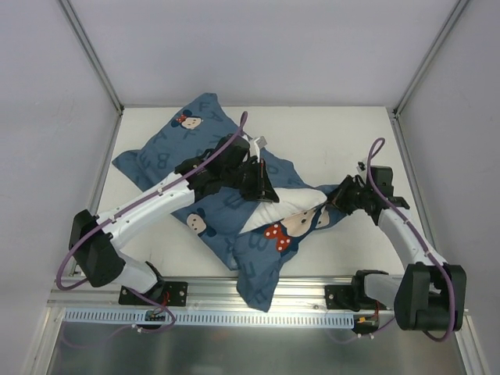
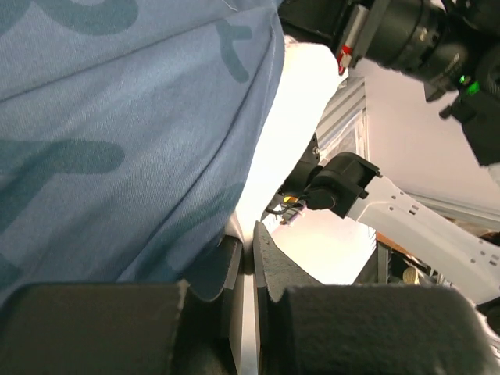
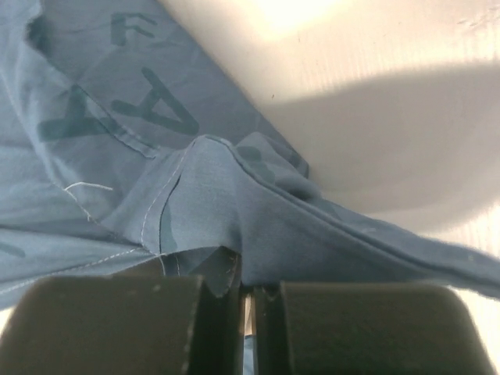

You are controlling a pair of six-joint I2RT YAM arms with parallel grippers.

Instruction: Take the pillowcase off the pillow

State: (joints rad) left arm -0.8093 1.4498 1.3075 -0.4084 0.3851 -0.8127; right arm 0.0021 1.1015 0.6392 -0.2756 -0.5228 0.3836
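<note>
my left claw point(image 1: 262, 186) sits at the centre of the top view, jaws almost together, pinching the white pillow. my right claw point(image 1: 332, 201), centre right, is clamped on a fold of the blue pillowcase. the white pillow point(image 1: 293, 205) shows between them.

Both arms: white link shells, black joint housings, bulky black shoulder blocks. Left arm point(image 1: 148, 205) & right arm point(image 1: 406, 230) each carry a purple cable point(image 1: 61, 264) looped from shoulder to wrist. Small dark screw holes run along the white links point(image 2: 422, 223). Left gripper point(image 1: 266, 191) & right gripper point(image 1: 328, 203) all black, w/ flat matte fingers point(image 3: 117, 320). Green LED point(image 2: 466, 80) on a black housing.
</note>
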